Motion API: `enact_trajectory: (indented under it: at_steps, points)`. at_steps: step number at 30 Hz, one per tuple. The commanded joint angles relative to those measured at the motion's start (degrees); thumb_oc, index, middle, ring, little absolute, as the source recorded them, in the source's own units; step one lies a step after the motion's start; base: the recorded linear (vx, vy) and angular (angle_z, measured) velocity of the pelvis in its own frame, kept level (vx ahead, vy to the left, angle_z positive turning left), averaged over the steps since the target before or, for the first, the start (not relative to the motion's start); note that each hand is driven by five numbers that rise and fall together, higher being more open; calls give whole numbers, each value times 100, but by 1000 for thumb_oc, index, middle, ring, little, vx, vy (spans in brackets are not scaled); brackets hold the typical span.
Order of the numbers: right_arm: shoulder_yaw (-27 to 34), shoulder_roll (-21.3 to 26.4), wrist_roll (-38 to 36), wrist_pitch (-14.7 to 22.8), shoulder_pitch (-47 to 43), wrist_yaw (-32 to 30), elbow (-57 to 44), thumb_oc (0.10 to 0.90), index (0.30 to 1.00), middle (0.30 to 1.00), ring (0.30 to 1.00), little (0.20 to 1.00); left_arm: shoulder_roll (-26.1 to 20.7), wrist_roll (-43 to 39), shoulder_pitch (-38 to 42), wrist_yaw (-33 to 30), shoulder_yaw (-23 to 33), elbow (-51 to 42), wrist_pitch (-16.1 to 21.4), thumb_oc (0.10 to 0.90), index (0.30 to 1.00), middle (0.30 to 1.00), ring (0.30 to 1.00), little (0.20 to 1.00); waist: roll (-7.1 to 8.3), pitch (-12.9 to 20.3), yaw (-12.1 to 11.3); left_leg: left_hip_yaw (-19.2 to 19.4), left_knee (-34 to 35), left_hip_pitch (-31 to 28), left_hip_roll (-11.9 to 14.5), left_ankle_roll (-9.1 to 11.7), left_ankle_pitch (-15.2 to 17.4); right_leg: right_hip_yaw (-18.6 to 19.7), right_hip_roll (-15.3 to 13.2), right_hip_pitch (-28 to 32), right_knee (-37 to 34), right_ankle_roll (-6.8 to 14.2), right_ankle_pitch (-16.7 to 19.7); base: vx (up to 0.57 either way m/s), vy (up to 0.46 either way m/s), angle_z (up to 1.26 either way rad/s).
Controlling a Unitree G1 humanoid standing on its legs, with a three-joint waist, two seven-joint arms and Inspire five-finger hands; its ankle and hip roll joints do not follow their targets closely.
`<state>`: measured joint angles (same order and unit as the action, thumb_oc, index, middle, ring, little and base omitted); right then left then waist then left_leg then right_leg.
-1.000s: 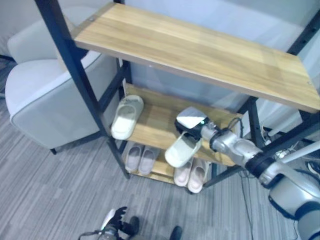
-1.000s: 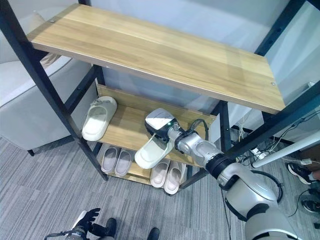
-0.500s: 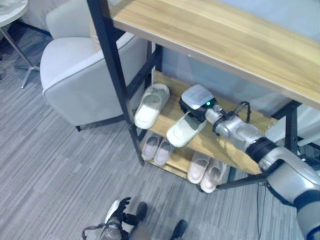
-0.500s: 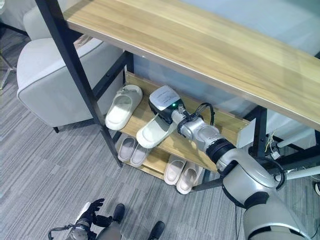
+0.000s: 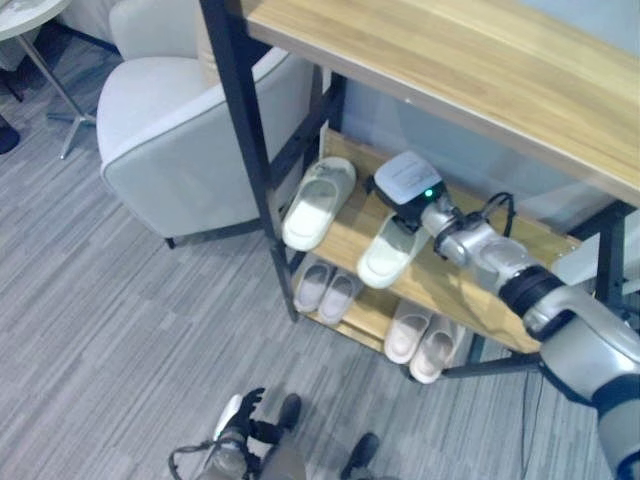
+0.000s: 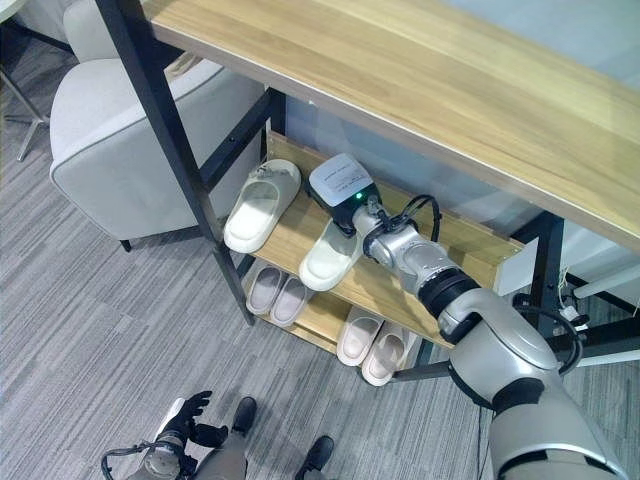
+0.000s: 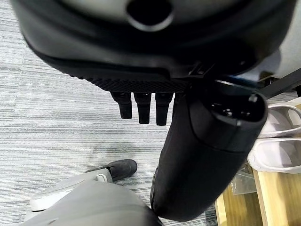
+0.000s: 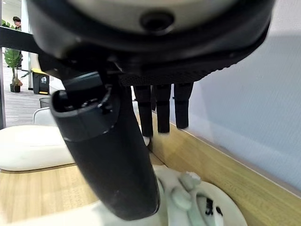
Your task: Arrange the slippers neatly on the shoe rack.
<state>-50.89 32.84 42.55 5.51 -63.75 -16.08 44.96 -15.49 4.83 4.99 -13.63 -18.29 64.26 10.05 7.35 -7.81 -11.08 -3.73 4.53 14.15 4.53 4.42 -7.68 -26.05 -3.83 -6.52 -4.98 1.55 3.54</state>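
On the shoe rack (image 5: 250,150) middle shelf, the right hand (image 6: 352,205) meets a cream slipper (image 5: 390,250). Its fingers (image 8: 162,110) are still partly curled, just opening. Beside lies another slipper (image 5: 318,203); the left hand (image 5: 238,425) is relaxed near the floor.

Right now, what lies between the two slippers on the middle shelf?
Bare wood of the shelf between the left slipper and the slipper under the right hand, seen in both eye views.
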Motion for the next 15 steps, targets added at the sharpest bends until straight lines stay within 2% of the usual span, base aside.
enact_trajectory:
  at_steps: [1, 15]
  points:
    - [417, 375, -163, -187, -847, -595, -356, 800, 900, 900, 900, 900, 76, 31, 43, -160, -412, 175, 115, 800, 900, 900, 900, 900, 92, 171, -28, 332, 47, -331, 8, 144, 610, 244, -626, 396, 44, 766, -294, 0, 0, 0]
    - [1039, 715, -438, 75, 34, -515, -1876, 800, 900, 900, 900, 900, 180, 151, -163, -149, -238, 121, 38, 800, 900, 900, 900, 900, 25, 280, 197, 527, 47, -581, 79, 132, 702, 372, -581, 499, 21, 740, -342, 1, 0, -2]
